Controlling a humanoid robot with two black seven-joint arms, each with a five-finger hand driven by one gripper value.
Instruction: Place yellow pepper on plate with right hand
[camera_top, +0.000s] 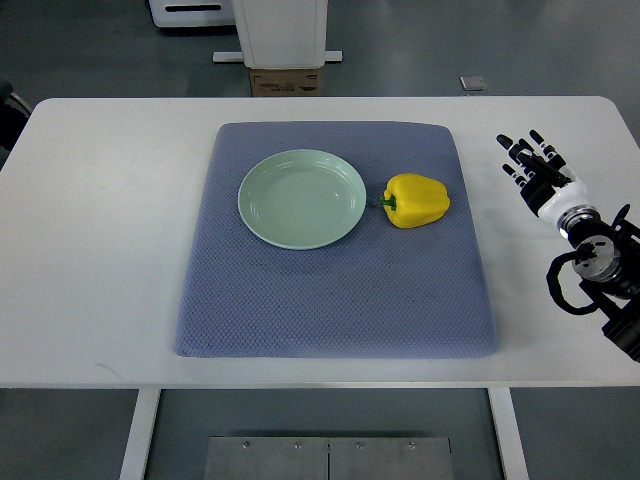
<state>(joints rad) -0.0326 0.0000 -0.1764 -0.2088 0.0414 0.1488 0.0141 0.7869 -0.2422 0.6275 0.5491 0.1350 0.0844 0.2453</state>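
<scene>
The right hand (534, 166) hovers over the bare white table (100, 250) at the right, its arm entering from the right edge and angling toward the far left, fingers (514, 160) spread loose and pointing away, holding nothing. The yellow pepper (417, 200) lies on its side on the blue-grey mat (330, 300), green stem toward the left, just beside the right rim of the pale green plate (300, 198) and well apart from the hand. The plate sits on the far half of the mat.
</scene>
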